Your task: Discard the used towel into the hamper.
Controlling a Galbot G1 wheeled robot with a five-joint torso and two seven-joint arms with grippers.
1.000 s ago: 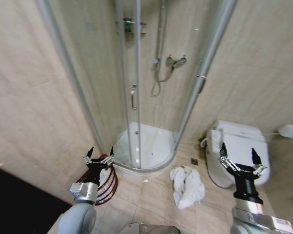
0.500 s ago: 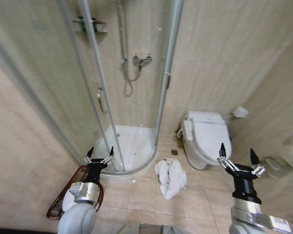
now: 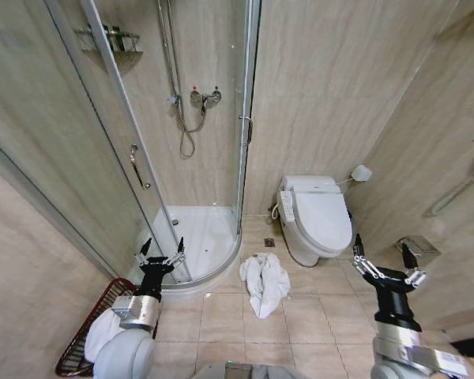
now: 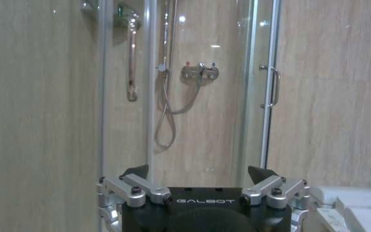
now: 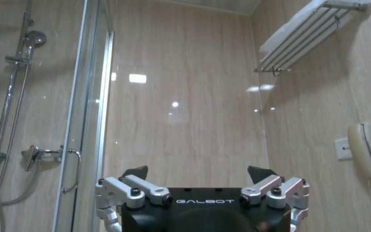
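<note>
From the head view I have a tiled bathroom in front of me. The towel (image 3: 264, 282) lies crumpled on the floor tiles, a white heap with folds and a longer tail trailing toward me, just off the curved lip of the shower tray (image 3: 197, 237) and near the foot of the toilet (image 3: 314, 218). It touches neither, as far as I can see.

The hamper (image 3: 83, 339) sits low on my left, beside the shower's glass wall and well apart from the towel. It is a dark reddish-brown wire basket with an open weave and horizontal rings, flaring toward the rim; something white already lies inside it. My left arm hides part of it.

My left end effector (image 3: 161, 253) is held up in front of the shower tray's edge, fingers spread wide, nothing between them. The left wrist view shows the same: both fingertips (image 4: 135, 171) apart, with the shower mixer (image 4: 200, 71) and hose behind the glass beyond.

My right end effector (image 3: 381, 259) is raised on the right, over the floor near the toilet, also spread open and empty. Its wrist view looks past the parted fingers at the tiled wall, a towel rack (image 5: 308, 34) high up and a wall phone (image 5: 366, 157).
</note>
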